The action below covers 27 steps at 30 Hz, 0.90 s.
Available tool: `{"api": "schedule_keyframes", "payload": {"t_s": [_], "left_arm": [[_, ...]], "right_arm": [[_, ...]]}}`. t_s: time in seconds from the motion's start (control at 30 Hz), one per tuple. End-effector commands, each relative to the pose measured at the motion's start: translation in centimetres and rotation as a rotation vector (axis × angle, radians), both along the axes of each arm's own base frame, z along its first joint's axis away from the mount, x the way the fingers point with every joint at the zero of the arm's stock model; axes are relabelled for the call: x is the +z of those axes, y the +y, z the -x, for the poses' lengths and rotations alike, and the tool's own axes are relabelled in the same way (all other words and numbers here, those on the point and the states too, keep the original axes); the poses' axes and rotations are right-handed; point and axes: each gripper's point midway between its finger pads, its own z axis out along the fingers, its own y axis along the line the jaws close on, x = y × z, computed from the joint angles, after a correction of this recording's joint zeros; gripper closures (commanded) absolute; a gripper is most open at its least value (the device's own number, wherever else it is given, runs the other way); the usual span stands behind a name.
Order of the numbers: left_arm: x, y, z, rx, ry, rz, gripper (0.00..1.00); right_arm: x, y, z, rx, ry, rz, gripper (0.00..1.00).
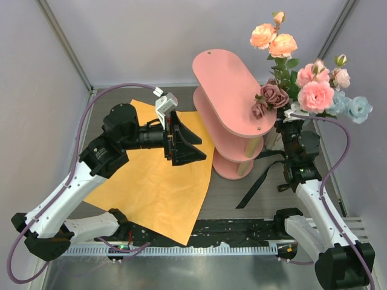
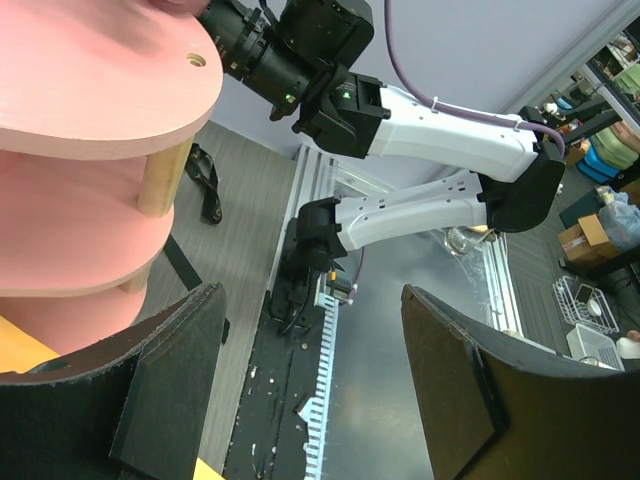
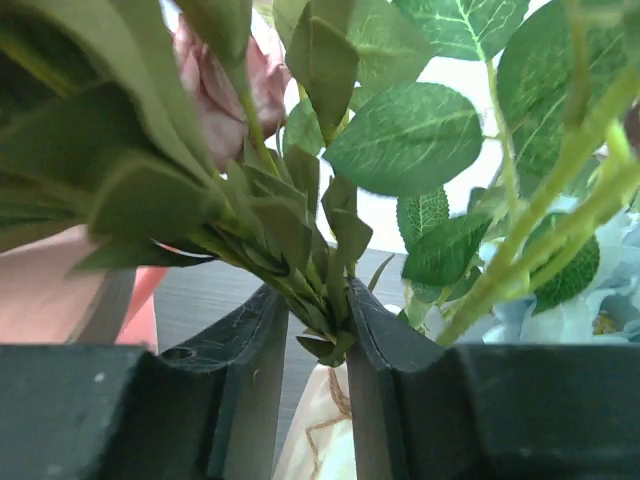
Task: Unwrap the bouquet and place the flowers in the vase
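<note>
The flowers [image 1: 314, 93], peach and pink roses with pale blue heads, stand upright at the right, just past the pink shelf. My right gripper [image 1: 294, 118] is at their stems. In the right wrist view its jaws [image 3: 318, 330] stand a little apart, with green stems and leaves [image 3: 300, 260] loosely between them. The cream vase [image 3: 325, 430] shows directly below that gap. The orange wrapping paper [image 1: 151, 181] lies flat and unfolded on the left. My left gripper [image 1: 187, 145] hovers over its right edge, open and empty, with only table between its jaws [image 2: 310, 380].
A pink three-tier oval shelf [image 1: 233, 90] stands mid-table between the arms, close to the left gripper's side [image 2: 90, 90]. A black ribbon [image 1: 257, 181] trails on the table in front of the shelf. Grey walls close in the table on three sides.
</note>
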Motion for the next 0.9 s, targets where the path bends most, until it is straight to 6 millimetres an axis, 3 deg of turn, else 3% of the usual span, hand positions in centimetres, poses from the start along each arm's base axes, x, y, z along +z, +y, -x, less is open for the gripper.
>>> {"api": "schedule_keyframes", "payload": {"t_s": [0.0, 0.43, 0.57, 0.6, 0.63, 0.67, 0.87], "left_arm": [[1.4, 0.3, 0.6, -0.014, -0.034, 0.048, 0.25], [1.1, -0.1, 0.3, -0.023, -0.022, 0.052, 0.25], [1.2, -0.1, 0.4, -0.024, -0.022, 0.053, 0.25], [1.3, 0.0, 0.4, -0.024, -0.023, 0.054, 0.25], [1.2, -0.1, 0.3, -0.024, -0.019, 0.052, 0.25], [1.2, -0.1, 0.4, -0.024, -0.022, 0.053, 0.25], [1.2, -0.2, 0.4, -0.029, -0.021, 0.052, 0.25]], "right_arm": [[1.4, -0.3, 0.5, -0.012, 0.012, -0.031, 0.63], [1.5, -0.9, 2.6, -0.046, 0.199, -0.103, 0.45], [2.2, -1.4, 4.1, -0.072, 0.241, -0.130, 0.35], [1.3, -1.3, 4.5, -0.072, 0.289, -0.131, 0.31], [1.3, -1.3, 4.8, -0.070, 0.301, -0.132, 0.22], [1.7, -1.5, 5.1, -0.076, 0.305, -0.136, 0.20], [1.3, -1.8, 8.0, -0.100, 0.411, -0.182, 0.15]]}}
